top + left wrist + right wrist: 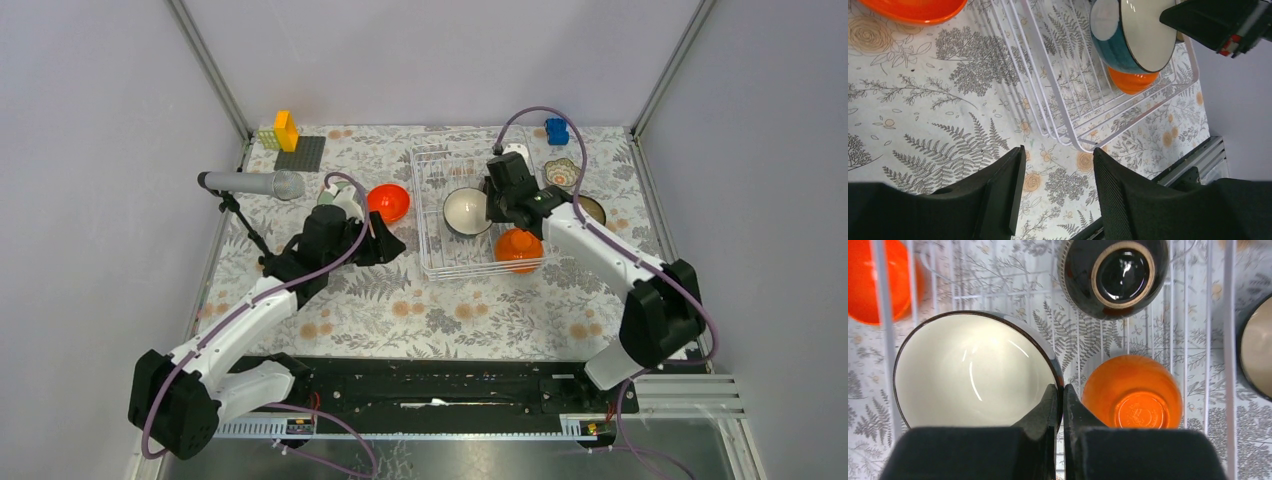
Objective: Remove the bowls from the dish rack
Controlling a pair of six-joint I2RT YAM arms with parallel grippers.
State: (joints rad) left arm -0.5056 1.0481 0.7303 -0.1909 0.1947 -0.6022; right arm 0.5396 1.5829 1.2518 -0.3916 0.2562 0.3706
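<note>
Firmly, the right gripper (1060, 392) pinches the thin rim of the glossy cream-lined bowl (973, 370) inside the white wire dish rack (432, 225), while the left gripper (1058, 162) gapes empty.

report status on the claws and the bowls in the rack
right claw shut on the teal bowl at its rim, inside the rack. left claw open and empty, outside the rack. upside-down orange bowl close beside the grip.
</note>
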